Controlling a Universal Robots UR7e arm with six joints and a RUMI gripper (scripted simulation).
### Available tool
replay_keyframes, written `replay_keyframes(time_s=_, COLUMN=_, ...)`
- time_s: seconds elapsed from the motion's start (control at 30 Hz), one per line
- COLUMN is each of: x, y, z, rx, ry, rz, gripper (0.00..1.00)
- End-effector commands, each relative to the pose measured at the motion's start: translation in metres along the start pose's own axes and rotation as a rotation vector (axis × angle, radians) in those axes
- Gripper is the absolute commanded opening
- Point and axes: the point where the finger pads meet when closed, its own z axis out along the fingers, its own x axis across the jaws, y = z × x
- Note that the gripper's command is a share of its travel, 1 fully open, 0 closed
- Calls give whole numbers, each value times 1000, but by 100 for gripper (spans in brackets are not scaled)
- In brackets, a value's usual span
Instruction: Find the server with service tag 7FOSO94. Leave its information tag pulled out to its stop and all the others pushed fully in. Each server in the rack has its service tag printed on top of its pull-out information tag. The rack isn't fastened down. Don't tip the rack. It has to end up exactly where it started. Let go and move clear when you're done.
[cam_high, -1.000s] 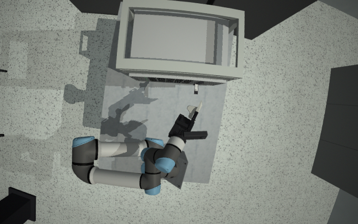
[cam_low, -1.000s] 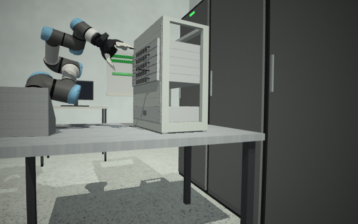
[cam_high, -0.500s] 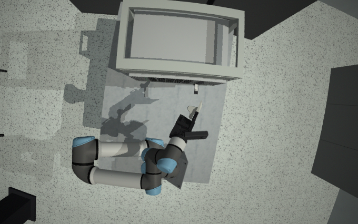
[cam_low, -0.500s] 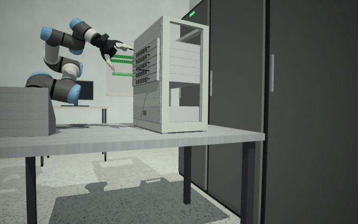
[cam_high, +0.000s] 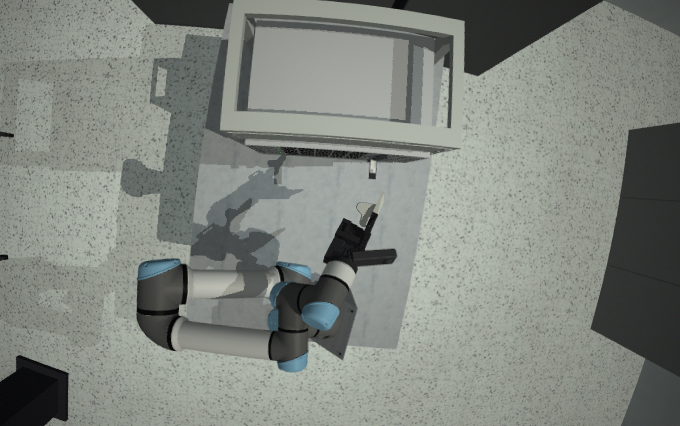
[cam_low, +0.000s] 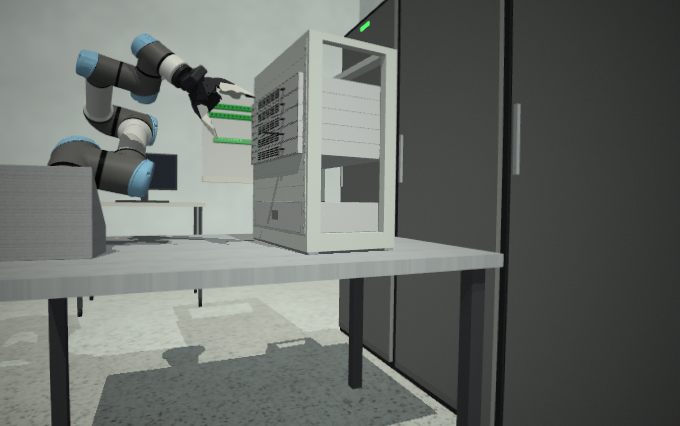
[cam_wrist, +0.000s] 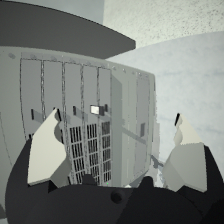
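1. white, black-tipped information tag (cam_high: 372, 169) (cam_low: 271, 132) (cam_wrist: 95, 109) sticking out from the front of the rack (cam_high: 341, 122) (cam_low: 314, 150) (cam_wrist: 153, 92); its print is too small to read.
2. pincer (cam_high: 370, 200) (cam_low: 234, 115) (cam_wrist: 118, 111) in front of the rack, apart from the tag, fingers spread fully wide, holding nothing.
3. robot arm (cam_high: 225, 338) (cam_low: 98, 97) reaching toward the rack's front.
4. grey table (cam_high: 391, 311) (cam_low: 250, 278) beneath the upright rack.

My end effector (cam_high: 370, 199) (cam_low: 235, 115) (cam_wrist: 118, 111) has dipped very slightly, bringing my fingertips a touch lower before the rack (cam_high: 341, 122) (cam_low: 314, 150) (cam_wrist: 142, 73) ahead, while my wrist (cam_high: 321, 315) (cam_low: 149, 56) behind them has shifted a little.
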Motion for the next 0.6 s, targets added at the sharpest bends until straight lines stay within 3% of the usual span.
replay_keyframes(time_s=0.0, x=2, y=0, z=1, rx=-8, ry=2, rz=-1, gripper=100)
replay_keyframes(time_s=0.57, x=9, y=0, z=5, rx=-38, ry=8, rz=-5, gripper=100)
